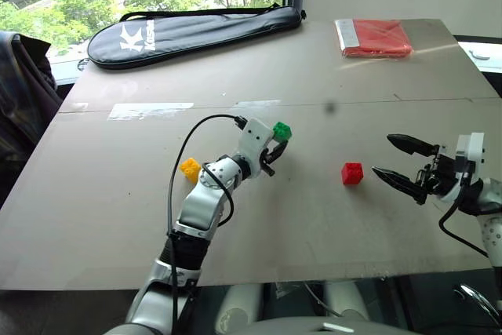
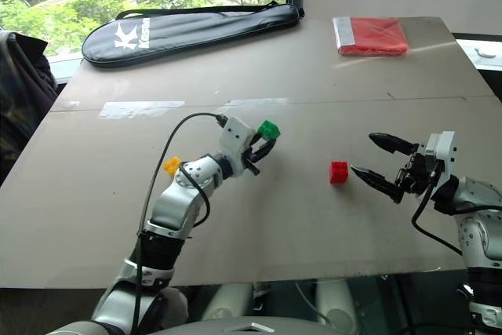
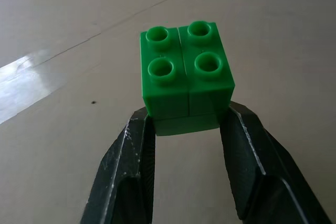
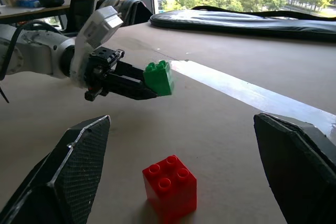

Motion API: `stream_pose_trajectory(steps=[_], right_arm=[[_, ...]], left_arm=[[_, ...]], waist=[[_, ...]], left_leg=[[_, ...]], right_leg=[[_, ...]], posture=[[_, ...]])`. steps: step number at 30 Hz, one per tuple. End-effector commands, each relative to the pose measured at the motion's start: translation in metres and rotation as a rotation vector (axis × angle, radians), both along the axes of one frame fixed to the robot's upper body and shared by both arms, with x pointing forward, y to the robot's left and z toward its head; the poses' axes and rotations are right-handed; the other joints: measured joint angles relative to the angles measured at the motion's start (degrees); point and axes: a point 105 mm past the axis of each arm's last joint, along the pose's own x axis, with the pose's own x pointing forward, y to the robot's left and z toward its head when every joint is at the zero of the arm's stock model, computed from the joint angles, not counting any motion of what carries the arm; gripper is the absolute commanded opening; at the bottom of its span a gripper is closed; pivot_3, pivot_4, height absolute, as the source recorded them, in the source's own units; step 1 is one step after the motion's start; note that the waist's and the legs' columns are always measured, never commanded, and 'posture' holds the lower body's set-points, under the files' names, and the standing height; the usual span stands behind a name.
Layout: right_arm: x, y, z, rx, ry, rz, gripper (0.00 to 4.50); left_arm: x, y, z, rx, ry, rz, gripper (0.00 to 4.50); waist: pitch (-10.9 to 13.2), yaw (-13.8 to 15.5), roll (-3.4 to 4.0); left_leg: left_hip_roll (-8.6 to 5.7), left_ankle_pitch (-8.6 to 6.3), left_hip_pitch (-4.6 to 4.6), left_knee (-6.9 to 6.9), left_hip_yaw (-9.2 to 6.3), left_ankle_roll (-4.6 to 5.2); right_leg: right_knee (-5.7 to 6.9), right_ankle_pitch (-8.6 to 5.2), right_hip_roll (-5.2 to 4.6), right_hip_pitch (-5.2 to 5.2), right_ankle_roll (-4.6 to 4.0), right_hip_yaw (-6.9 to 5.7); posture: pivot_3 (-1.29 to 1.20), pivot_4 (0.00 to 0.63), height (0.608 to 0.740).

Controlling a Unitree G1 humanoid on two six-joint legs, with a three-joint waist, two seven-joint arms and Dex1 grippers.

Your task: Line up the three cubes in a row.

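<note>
Your left gripper (image 1: 274,147) pinches the green cube (image 1: 281,131), lifted above the worktop (image 1: 314,225). Your right gripper (image 1: 400,164) stands spread wide just beside the red cube (image 1: 352,173), which sits on the worktop. The yellow-orange cube (image 1: 190,169) rests beside your left arm.

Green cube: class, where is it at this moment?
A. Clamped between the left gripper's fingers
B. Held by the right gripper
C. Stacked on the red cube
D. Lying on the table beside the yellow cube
A: the green cube sits pinched in the left gripper, above the table.
</note>
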Motion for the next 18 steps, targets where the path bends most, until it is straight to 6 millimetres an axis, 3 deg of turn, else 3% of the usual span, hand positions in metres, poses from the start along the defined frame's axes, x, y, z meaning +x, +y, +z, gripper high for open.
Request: stream_pose_trajectory(steps=[1,5,9,18], right_arm=[[-0.005,-0.014,0.008,-0.025,-0.055,-0.019,4.50],[-0.010,-0.025,0.002,-0.041,-0.034,-0.048,4.50],[-0.014,-0.025,-0.003,-0.052,-0.026,-0.061,4.50],[-0.021,-0.025,-0.008,-0.063,-0.004,-0.077,4.50]], left_arm=[[-0.020,-0.015,0.010,0.020,-0.032,-0.235,1.20],[-0.034,-0.020,0.007,0.090,-0.024,-0.430,1.20],[-0.039,-0.022,0.001,0.130,-0.005,-0.514,1.20],[-0.025,-0.029,-0.006,0.209,-0.041,-0.524,1.20]], waist=[[0.00,0.01,0.00],[0.00,0.16,0.00],[-0.01,-0.10,0.02],[-0.01,0.01,0.02]], left_leg=[[-0.01,0.00,0.00,0.03,0.01,0.01],[-0.02,-0.01,-0.04,0.15,-0.01,0.04],[0.00,-0.02,-0.03,0.15,0.00,0.05],[0.01,-0.15,-0.02,0.26,-0.02,0.29]], right_leg=[[0.00,0.00,0.00,0.01,0.00,0.01],[0.01,0.02,0.01,0.02,-0.01,-0.01],[0.02,0.02,0.02,0.02,-0.02,0.01],[0.10,0.03,0.07,0.03,-0.01,0.00]], posture=[[0.00,0.150,0.712],[0.00,0.150,0.712],[0.00,0.150,0.712],[0.00,0.150,0.712]])
